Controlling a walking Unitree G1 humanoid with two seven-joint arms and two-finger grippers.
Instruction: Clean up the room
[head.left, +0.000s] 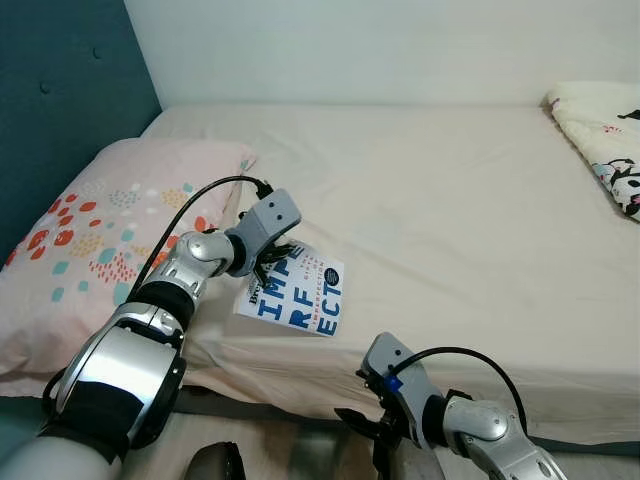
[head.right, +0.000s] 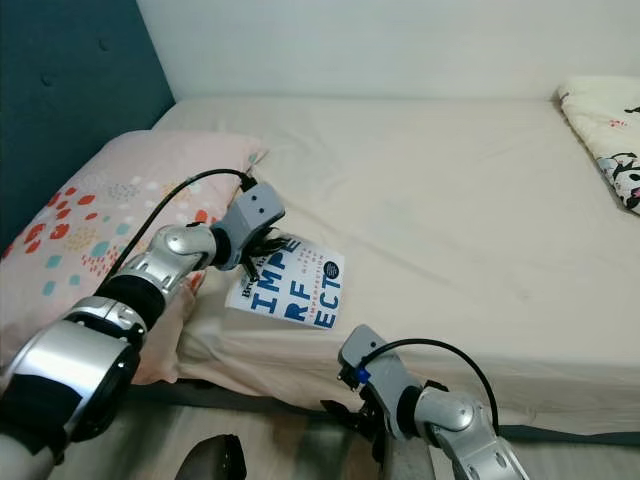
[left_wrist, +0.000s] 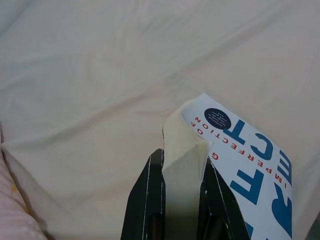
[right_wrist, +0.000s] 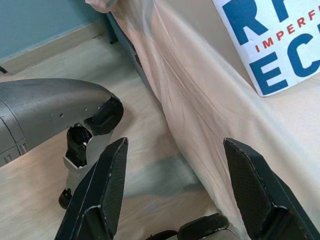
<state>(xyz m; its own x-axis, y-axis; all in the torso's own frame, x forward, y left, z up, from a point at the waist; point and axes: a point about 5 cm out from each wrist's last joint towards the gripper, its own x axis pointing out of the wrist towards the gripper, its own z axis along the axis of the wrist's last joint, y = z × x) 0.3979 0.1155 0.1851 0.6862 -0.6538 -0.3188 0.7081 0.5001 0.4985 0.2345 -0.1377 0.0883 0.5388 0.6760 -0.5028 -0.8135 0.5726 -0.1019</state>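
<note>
A white book with big blue letters (head.left: 300, 293) lies on the cream bed sheet (head.left: 450, 200) close to the near edge, beside the pillow. My left gripper (head.left: 272, 258) is shut on the book's upper left corner; in the left wrist view its black fingers (left_wrist: 150, 200) squeeze the page edges (left_wrist: 182, 160), and the cover (left_wrist: 250, 160) runs off to one side. My right gripper (right_wrist: 175, 180) hangs open low in front of the bed, over the wooden floor, with nothing between its fingers (right_wrist: 102, 185).
A pink pillow with coloured dots (head.left: 100, 240) lies at the bed's left, against a teal headboard (head.left: 60, 100). A patterned blanket (head.left: 605, 140) sits at the far right. The wooden floor (right_wrist: 45, 100) runs along the bed's side; my own grey leg (right_wrist: 45, 115) stands there.
</note>
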